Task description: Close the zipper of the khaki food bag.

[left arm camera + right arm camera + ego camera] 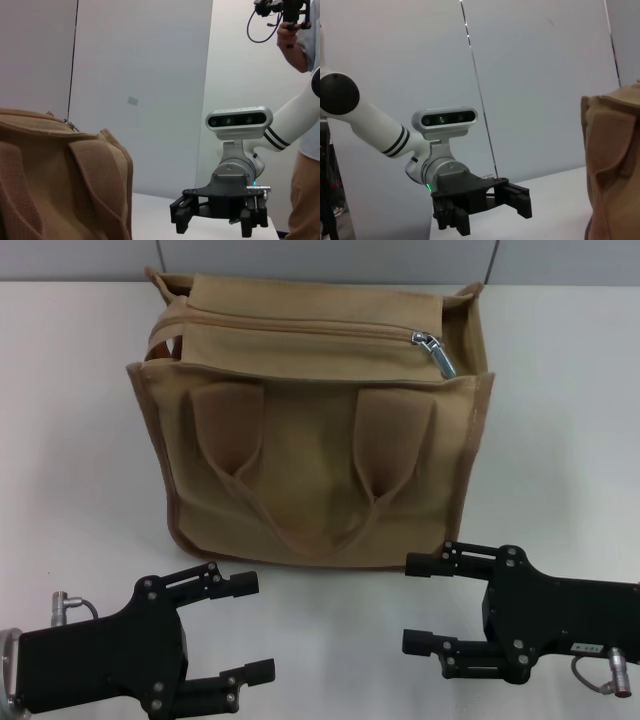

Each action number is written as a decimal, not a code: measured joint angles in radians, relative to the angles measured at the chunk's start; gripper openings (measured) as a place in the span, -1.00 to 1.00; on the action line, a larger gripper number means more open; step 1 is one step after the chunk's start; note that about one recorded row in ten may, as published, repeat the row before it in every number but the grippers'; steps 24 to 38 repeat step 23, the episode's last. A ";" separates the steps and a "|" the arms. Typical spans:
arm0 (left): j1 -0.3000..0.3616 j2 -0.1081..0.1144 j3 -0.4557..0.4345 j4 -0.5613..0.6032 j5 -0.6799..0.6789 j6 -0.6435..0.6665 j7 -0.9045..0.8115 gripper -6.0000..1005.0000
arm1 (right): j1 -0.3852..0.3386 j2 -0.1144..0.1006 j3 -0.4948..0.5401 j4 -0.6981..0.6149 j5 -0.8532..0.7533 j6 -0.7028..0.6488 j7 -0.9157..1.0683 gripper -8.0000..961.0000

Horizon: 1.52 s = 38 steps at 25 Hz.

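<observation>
The khaki food bag [310, 440] stands upright on the white table, one looped handle facing me. The zipper [300, 328] runs along its top, and the silver pull tab [436, 353] lies at the right end. My left gripper [250, 628] is open and empty, low in front of the bag's left corner and apart from it. My right gripper [413, 602] is open and empty in front of the bag's right corner. The left wrist view shows the bag [65, 185], the pull tab [68, 123] and the right gripper [217, 215]. The right wrist view shows the bag's edge [615, 165] and the left gripper [485, 200].
The white table [560, 420] spreads to both sides of the bag, with a grey wall [330, 258] close behind it. A person [302, 45] holding a device stands beyond the table on my right side.
</observation>
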 joint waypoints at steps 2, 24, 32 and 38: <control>0.000 0.000 0.000 0.000 0.003 0.000 0.000 0.54 | 0.004 0.000 0.000 0.001 0.000 0.002 0.000 0.53; -0.009 -0.001 0.000 -0.001 0.024 -0.005 0.000 0.54 | 0.022 0.002 -0.026 0.024 0.002 0.044 -0.003 0.53; -0.009 -0.001 0.000 -0.001 0.024 -0.005 0.000 0.54 | 0.022 0.002 -0.026 0.024 0.002 0.044 -0.003 0.53; -0.009 -0.001 0.000 -0.001 0.024 -0.005 0.000 0.54 | 0.022 0.002 -0.026 0.024 0.002 0.044 -0.003 0.53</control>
